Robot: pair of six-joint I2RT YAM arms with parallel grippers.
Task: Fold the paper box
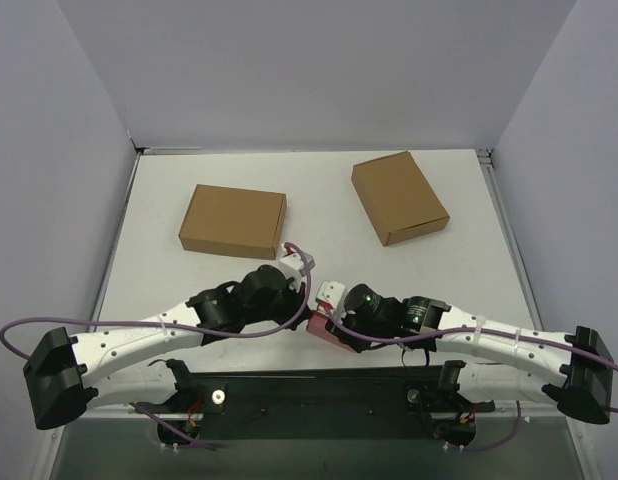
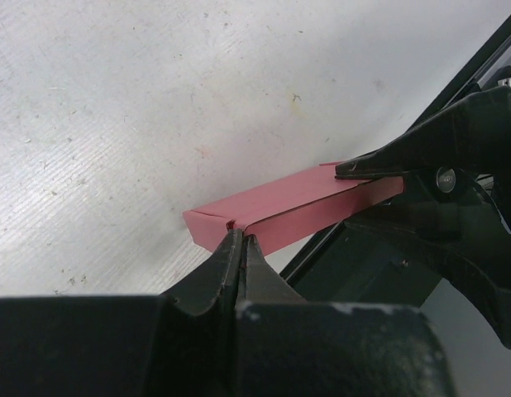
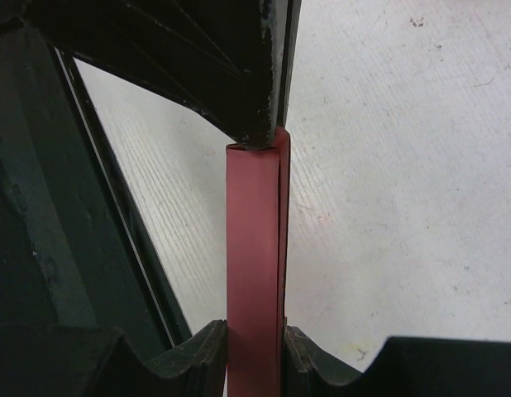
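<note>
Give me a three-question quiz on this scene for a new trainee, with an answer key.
1. Short answer: which is shut on the paper box: the left gripper, the right gripper, or both?
2. Multiple choice: how many brown cardboard boxes lie on the table? A) one B) two C) three
3. True or false: the paper box touches one of the brown cardboard boxes.
Key: 1 both; 2 B; 3 false.
</note>
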